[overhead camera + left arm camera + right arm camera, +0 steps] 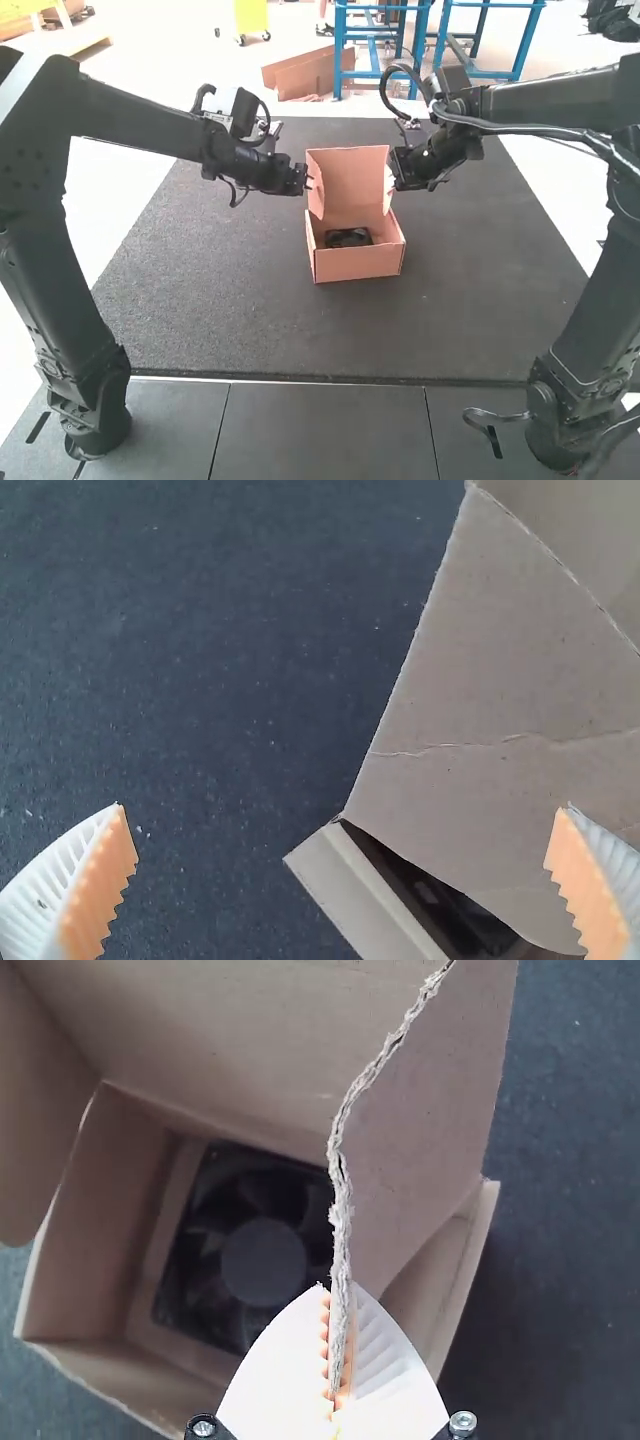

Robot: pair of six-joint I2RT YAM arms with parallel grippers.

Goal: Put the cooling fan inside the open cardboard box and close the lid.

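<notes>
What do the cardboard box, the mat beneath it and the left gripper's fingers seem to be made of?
Box: corrugated cardboard, matte brown; its lid flap shows a ragged, fibrous edge. Mat: dark, speckled and grainy, likely rubber or foam. Left gripper, fingers: white and ribbed, probably plastic; orange toothed pads, possibly rubber.

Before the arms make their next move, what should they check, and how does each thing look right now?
1. Cooling fan lies flat inside the cardboard box: ok.
2. Fan sits below the box rim, clear of the lid's path: ok.
3. Lid closed: not ok, it stands upright.
4. Right gripper shut on the lid's side flap: ok.
5. Left gripper holding the lid: not ok, it is open at the lid's other edge.
6. Grip firm enough to fold the lid: cannot tell.
</notes>
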